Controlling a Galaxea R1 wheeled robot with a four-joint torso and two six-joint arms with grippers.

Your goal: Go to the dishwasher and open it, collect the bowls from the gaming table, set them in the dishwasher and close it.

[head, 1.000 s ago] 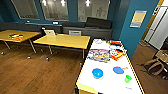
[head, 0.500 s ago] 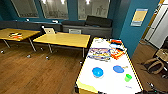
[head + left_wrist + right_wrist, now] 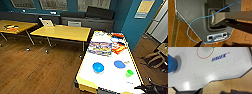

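The gaming table (image 3: 110, 82), white-topped with yellow sides, stands at the right of the head view. On its near half sit two blue bowls (image 3: 98, 67) (image 3: 119, 64) and a smaller green bowl (image 3: 129, 73). My right arm (image 3: 151, 88) reaches in low beside the table's near right corner. In the right wrist view, my right gripper (image 3: 215, 92) is open over the table's edge (image 3: 220, 80). A blue bowl (image 3: 171, 63) and the rim of the green bowl (image 3: 209, 47) lie beyond it. My left gripper (image 3: 216, 45) is open beside my own grey base, above the floor.
Colourful boxes and packets (image 3: 102, 47) cover the far half of the gaming table. Yellow-topped tables (image 3: 62, 32) (image 3: 12, 25) stand to the left on the wooden floor (image 3: 37, 70). A dark sofa (image 3: 95, 15) lines the blue back wall. Bags (image 3: 157, 58) lie right of the table.
The whole head view has shifted a little and the gaming table looks slightly nearer, so the camera has moved. The bowls and boxes have stayed in place.
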